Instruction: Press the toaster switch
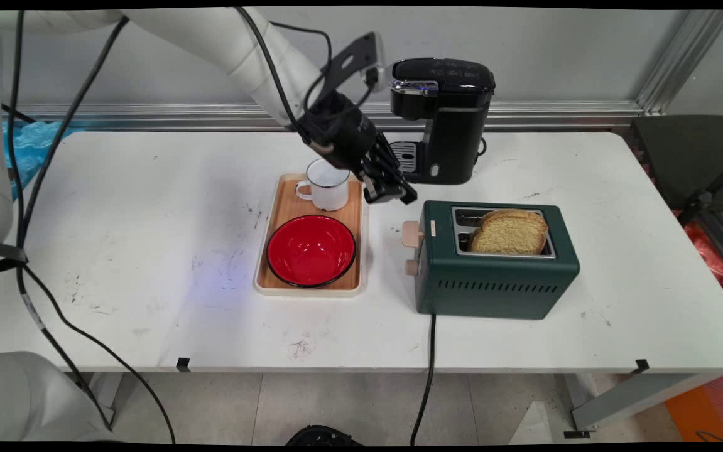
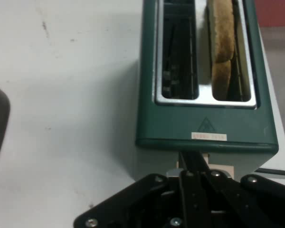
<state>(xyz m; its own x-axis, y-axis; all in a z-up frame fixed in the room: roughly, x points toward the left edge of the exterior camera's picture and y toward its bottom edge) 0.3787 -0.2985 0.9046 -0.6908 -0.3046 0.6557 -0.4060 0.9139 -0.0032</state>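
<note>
Toaster (image 1: 496, 263) holds bread (image 1: 512, 231) in its near slot, lever (image 2: 218, 169) just below the pincer (image 1: 389, 191), fingers together.

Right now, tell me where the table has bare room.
Bare: the wide stretch left of the tray, the front strip, and right of the toaster. Crowded: the gripper between tray, toaster and coffee maker.

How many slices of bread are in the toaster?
1 that I can see: the bread stands in the toaster's nearer slot. The farther slot looks empty, though its bottom is dark.
</note>
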